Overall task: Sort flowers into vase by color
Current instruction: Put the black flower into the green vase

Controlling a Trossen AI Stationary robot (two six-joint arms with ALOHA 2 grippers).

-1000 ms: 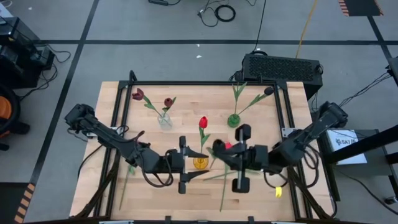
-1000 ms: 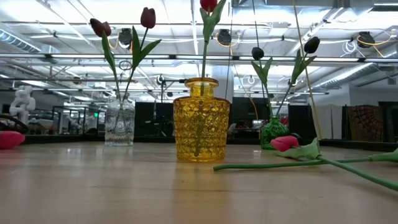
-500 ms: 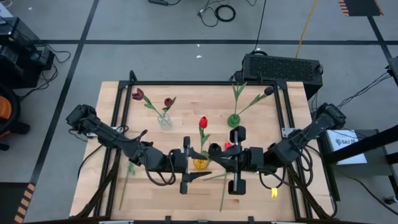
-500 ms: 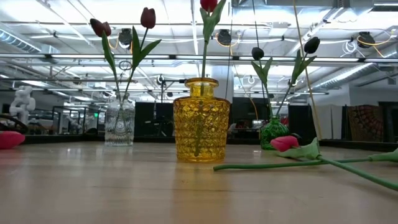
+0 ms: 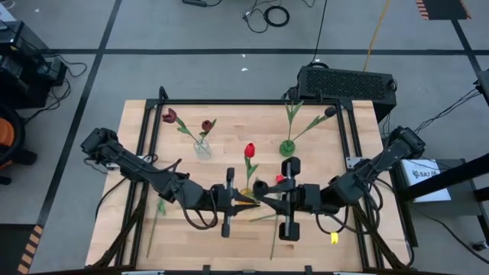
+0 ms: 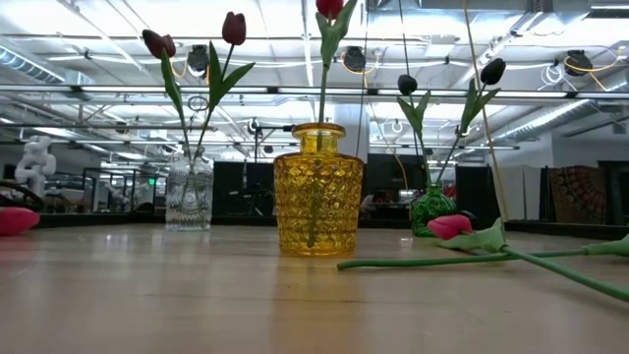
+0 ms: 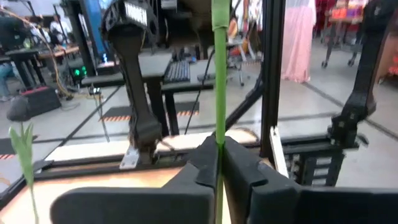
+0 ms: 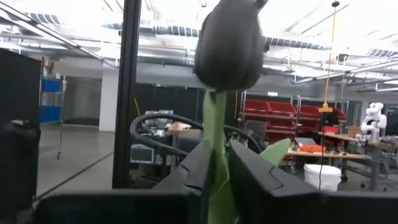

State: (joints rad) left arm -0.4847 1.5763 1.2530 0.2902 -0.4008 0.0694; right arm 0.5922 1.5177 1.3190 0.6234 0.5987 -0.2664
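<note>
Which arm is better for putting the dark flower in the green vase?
Right, probably. The right gripper is shut on the dark tulip just under its head, and the green vase stands on the right arm's side. The left gripper pinches a stem, head unseen.

Bright, even overhead lighting with glaring ceiling lights in the low view; close wrist-view foregrounds are blurred.

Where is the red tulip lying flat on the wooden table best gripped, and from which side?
Grip its green stem below the leaf, from straight above, fingers across it: the red tulip lies flat on the wooden table, and its head looks soft. Left gripper and right gripper hold stems.
</note>
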